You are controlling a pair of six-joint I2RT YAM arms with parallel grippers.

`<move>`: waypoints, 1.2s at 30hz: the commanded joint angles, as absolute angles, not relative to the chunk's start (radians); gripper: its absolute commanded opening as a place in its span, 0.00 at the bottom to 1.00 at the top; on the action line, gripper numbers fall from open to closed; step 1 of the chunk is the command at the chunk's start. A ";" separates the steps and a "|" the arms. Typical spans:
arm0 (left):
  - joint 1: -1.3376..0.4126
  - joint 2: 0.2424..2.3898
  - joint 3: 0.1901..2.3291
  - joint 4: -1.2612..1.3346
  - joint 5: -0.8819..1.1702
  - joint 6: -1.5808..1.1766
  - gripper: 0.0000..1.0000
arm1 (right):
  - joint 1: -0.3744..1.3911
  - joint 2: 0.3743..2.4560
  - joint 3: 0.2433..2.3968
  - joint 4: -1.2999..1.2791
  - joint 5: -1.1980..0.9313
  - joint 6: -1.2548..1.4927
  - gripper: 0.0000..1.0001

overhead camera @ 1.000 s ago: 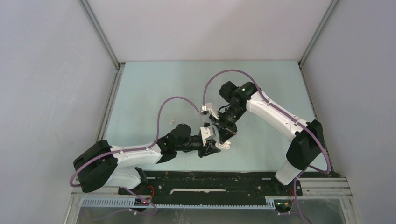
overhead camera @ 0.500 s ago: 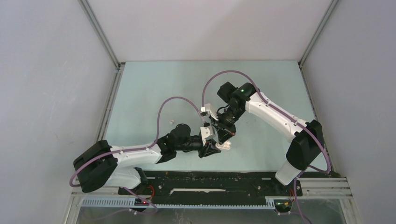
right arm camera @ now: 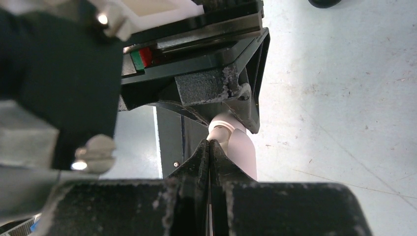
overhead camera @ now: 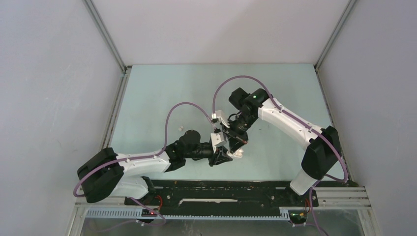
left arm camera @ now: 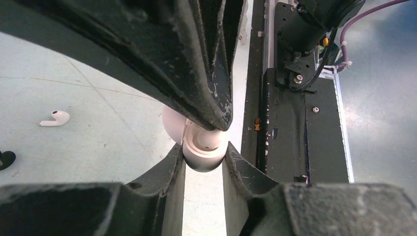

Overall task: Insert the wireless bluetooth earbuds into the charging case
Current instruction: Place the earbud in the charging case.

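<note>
My left gripper is shut on a white pill-shaped charging case, holding it low over the table's near edge. In the left wrist view its fingers clamp the case body, with the lid hinged open. My right gripper points down into the open case; its jaws are pressed together at the case's rim, and I see no earbud between them. A white earbud lies on the table, and a black one sits at the view's edge.
The black base rail with cables runs along the table's near edge, just in front of the case. A small white piece lies on the table left of the arms. A dark object sits at the top of the right wrist view.
The right arm's wrist has shifted slightly left and down over the case. The left gripper and the case have stayed put.
</note>
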State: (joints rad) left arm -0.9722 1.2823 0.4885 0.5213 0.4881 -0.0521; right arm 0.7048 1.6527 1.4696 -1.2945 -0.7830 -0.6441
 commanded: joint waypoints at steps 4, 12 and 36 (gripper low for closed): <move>-0.966 1.258 0.534 0.600 0.523 -0.061 0.00 | 0.717 1.638 1.465 -1.267 -0.775 -0.637 0.00; -0.966 1.263 0.532 0.604 0.529 -0.065 0.00 | 0.718 1.621 1.465 -1.241 -0.759 -0.623 0.02; -0.963 1.275 0.534 0.604 0.533 -0.078 0.00 | 0.640 1.412 1.513 -1.263 -0.699 -0.619 0.23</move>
